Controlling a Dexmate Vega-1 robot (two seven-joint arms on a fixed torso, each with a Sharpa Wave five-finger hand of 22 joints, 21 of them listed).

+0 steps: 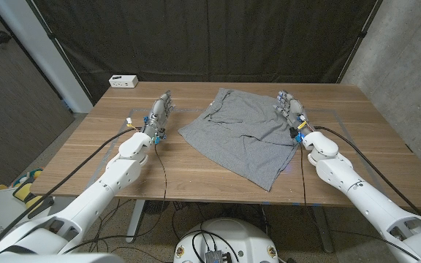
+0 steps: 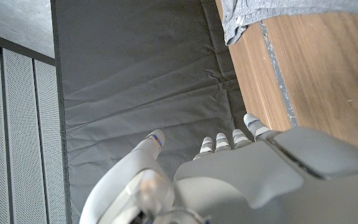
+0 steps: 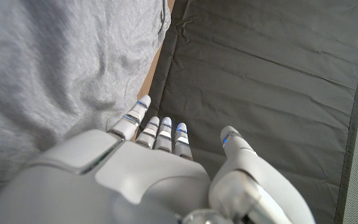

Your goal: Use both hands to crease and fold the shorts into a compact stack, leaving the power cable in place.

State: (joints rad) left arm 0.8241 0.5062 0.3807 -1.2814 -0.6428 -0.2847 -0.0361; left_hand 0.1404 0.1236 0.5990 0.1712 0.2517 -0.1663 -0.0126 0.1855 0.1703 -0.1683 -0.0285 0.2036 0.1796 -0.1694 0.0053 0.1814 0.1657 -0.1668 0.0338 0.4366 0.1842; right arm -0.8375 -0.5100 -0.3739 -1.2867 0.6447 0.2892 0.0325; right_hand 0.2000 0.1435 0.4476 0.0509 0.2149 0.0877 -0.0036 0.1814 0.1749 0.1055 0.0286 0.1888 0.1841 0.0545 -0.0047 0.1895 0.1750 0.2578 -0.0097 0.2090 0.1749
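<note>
Item 1, white box [image 1: 123, 80]: far left corner of the table [image 1: 86, 164], well apart from the work. Item 2, left robot hand [image 1: 161, 112]: released, fingers extended and holding nothing, standing just beside the shorts' left edge, apparently staged to take that side. Item 3, shorts [image 1: 243, 135]: grey, spread unfolded at mid-table, skewed, one corner reaching the near edge; no fold made yet. Item 4, right robot hand [image 1: 289, 109]: released, fingers straight, at the shorts' right edge over the cloth, likely ready to crease.
</note>
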